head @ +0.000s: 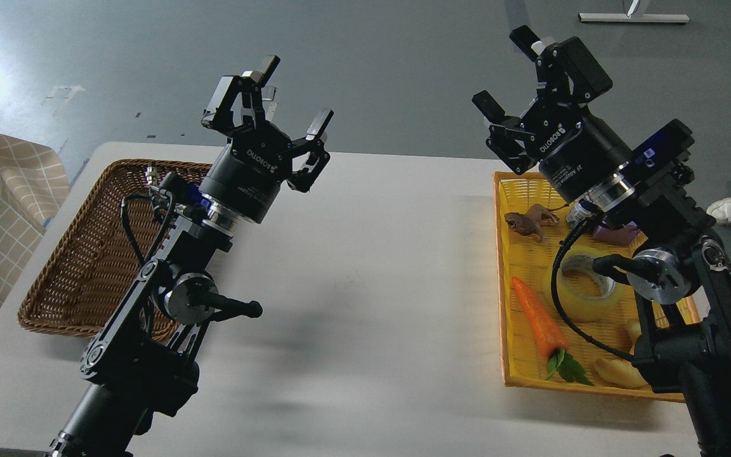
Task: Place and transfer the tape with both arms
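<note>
- Head view, the hands: the left hand point(276, 101) is raised by the far right corner of the brown wicker basket point(86, 266), its fingers spread wide with nothing between them. The right hand point(511, 76) is likewise lifted, over the far end of the yellow tray point(506, 285), fingers spread and empty.
- Head view, the tape: the tape point(584, 285) lies flat in the yellow tray on the right side of the white surface point(372, 285), its hole facing up. The right arm's forearm and a black cable cross in front of it, so part of the ring is hidden.
- Head view, neighbours: a toy carrot point(538, 320) lies just beside the tape toward the middle of the surface; a small brown animal figure point(527, 222) sits farther back in the tray; a pale yellowish object point(619, 371) lies at the near end.
- Handling, as a judgement: the roll looks light and stiff, with a smooth, somewhat slippery outer wrap. A firm hold would likely be one finger inside the core and one outside the wall, or a pinch across the whole ring.
- Relative position: the tape lies below and nearer to me than the right hand, well apart from it, and far across the surface from the left hand.
</note>
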Controlling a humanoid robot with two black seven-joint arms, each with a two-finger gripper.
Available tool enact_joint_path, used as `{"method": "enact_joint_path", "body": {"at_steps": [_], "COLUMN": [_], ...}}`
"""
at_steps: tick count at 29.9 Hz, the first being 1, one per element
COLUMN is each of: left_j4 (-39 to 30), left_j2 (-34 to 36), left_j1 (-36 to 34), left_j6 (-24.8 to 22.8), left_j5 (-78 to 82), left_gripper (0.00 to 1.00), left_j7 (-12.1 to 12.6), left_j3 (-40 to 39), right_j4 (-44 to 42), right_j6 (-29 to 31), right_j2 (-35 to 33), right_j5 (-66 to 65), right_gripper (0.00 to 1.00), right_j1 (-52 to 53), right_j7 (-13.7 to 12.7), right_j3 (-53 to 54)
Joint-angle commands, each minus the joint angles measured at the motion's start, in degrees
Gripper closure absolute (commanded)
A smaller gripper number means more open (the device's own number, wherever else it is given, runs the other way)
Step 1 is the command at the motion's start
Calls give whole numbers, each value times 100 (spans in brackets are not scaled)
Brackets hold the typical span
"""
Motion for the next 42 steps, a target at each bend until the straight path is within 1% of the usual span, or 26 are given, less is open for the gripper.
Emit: {"method": "enact_joint_path", "body": {"at_steps": [1,4,42], "left_j4": [-1,-1,16], "left_j2": [-6,-6,-6], "left_j1": [-13,-31,13], "left_j6": [5,22,40], "left_j5": [5,5,5], "left_gripper": [2,2,2], "left_j7": [0,26,8], "left_j3": [9,18,27], "right_j4": [44,61,61], "right_j6": [0,0,0], "right_j2": [0,0,0], "right_j5": [-2,7,7], "right_gripper": [0,0,0], "right_j1": [-8,-17,-61], "right_j7": [-9,-9,0], "right_j3": [-1,-10,-36]}}
